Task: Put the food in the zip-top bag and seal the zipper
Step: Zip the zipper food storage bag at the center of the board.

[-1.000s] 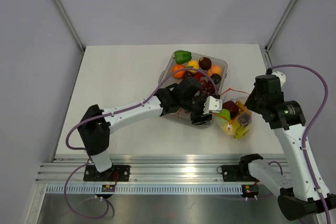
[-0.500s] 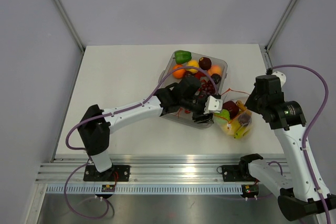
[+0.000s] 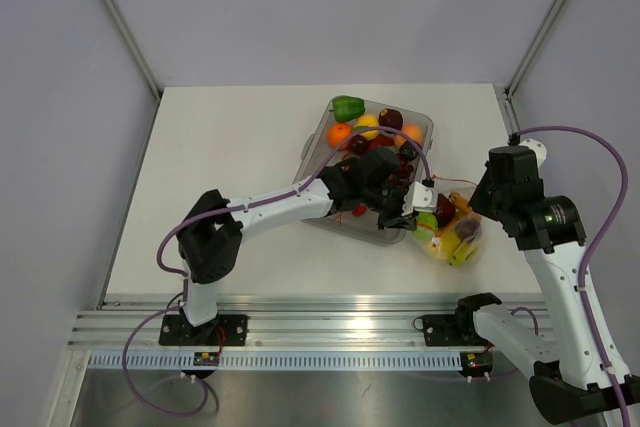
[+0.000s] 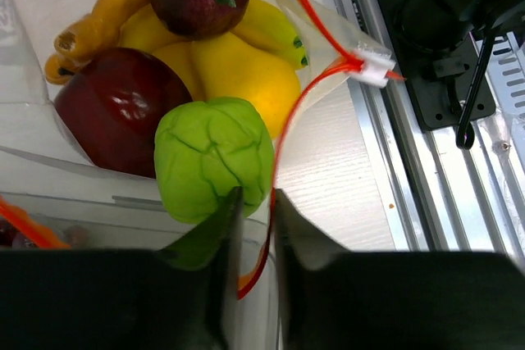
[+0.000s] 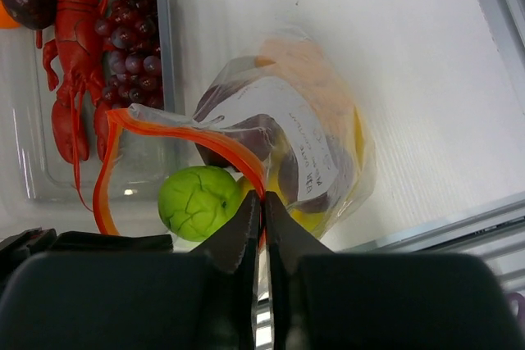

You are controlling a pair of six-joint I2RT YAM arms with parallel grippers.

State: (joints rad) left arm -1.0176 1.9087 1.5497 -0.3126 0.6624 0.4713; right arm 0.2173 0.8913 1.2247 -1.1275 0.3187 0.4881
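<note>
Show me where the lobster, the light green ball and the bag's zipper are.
lobster [image 5: 78,26], right wrist view, on its red body.
light green ball [image 4: 215,157], left wrist view, on its rounded front.
zipper [image 5: 184,131], right wrist view, on the upper run of the orange-red strip.

Lobster [image 5: 76,34] cropped at top edge

White table [image 3: 230,167] in a grey booth.
Plain walls [image 3: 330,7] close three sides, metal posts [image 3: 115,17] at its far corners; an aluminium rail [image 3: 330,319] runs along the near edge. Light is even.
</note>
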